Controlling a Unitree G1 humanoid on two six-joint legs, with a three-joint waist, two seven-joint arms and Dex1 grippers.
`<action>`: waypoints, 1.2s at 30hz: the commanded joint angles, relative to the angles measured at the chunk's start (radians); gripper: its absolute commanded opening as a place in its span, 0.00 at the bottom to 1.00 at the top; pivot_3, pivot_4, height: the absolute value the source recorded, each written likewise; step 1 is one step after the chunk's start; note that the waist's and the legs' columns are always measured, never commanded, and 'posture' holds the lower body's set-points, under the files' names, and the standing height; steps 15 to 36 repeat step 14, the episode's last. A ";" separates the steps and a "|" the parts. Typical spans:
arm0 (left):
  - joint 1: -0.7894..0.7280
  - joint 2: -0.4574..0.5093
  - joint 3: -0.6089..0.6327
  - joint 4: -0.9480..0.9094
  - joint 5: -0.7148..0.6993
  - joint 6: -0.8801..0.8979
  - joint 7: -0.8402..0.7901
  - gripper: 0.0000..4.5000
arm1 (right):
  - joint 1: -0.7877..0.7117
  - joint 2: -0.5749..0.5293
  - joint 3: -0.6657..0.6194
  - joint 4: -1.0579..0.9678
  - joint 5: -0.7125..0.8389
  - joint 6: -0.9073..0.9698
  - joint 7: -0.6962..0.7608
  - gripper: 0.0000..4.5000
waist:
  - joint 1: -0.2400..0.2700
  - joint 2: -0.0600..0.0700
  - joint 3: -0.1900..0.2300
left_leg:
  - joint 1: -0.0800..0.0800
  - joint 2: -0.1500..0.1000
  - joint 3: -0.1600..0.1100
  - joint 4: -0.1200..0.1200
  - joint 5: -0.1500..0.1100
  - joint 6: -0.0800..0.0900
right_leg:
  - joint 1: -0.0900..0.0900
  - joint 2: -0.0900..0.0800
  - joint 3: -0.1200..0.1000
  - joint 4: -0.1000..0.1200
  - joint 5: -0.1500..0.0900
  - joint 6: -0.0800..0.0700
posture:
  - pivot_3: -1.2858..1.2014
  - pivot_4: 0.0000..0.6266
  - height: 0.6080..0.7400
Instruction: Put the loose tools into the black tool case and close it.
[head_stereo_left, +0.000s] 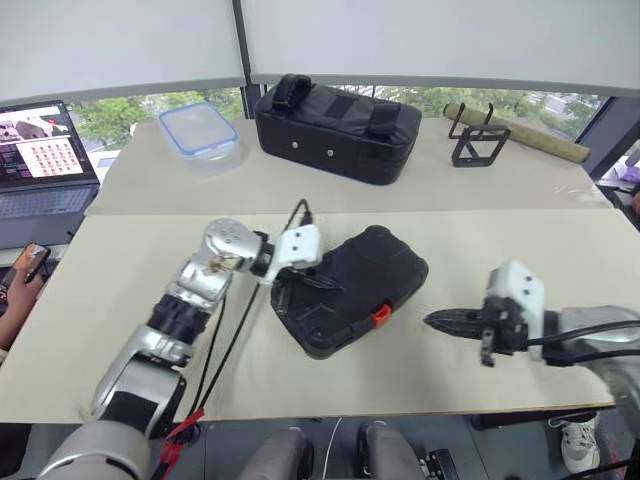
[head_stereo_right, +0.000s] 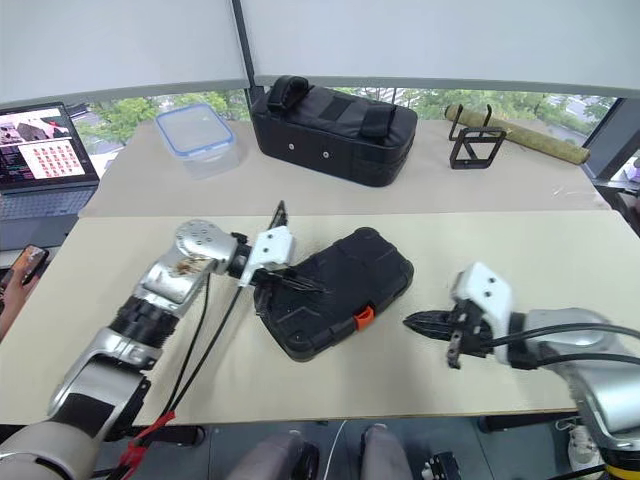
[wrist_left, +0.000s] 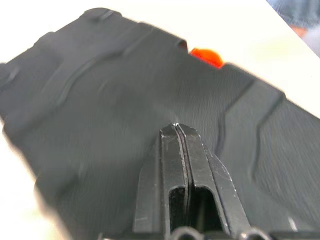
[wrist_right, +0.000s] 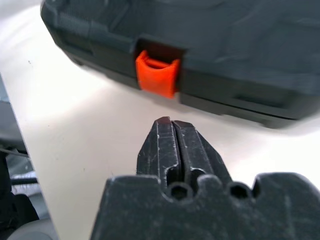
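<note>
Black tool case (head_stereo_left: 350, 290) lid down, orange latch (wrist_right: 157, 75) unconfirmed; press squarely with right tool (wrist_right: 170, 131); both tools (wrist_left: 178, 145) pinched, empty.

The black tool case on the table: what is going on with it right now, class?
The black tool case lies closed on the near table, its orange latch facing the robot. The left gripper rests over its lid, jaws together. The right gripper hovers just off the latch side, jaws together, holding nothing.
</note>
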 joint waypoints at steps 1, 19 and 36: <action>0.089 0.145 0.106 -0.106 -0.081 0.138 -0.042 0.35 | 0.036 -0.060 -0.178 0.035 0.109 0.012 0.135 0.41 | -0.007 0.000 0.000 | 0.000 0.000 0.000 0.000 0.000 -0.001 | 0.000 0.000 0.000 0.000 0.000 0.000 | 0.52 0.24 0.86; 0.576 0.487 0.597 -0.533 -0.445 0.505 -0.026 0.99 | 0.034 -0.156 -0.278 0.144 0.174 0.015 0.272 1.00 | 0.010 0.007 0.013 | -0.001 0.001 0.000 -0.001 -0.006 -0.009 | 0.002 -0.001 0.000 -0.006 0.000 0.000 | 0.52 0.24 0.86; 0.576 0.487 0.597 -0.533 -0.445 0.505 -0.026 0.99 | 0.034 -0.156 -0.278 0.144 0.174 0.015 0.272 1.00 | 0.010 0.007 0.013 | -0.001 0.001 0.000 -0.001 -0.006 -0.009 | 0.002 -0.001 0.000 -0.006 0.000 0.000 | 0.52 0.24 0.86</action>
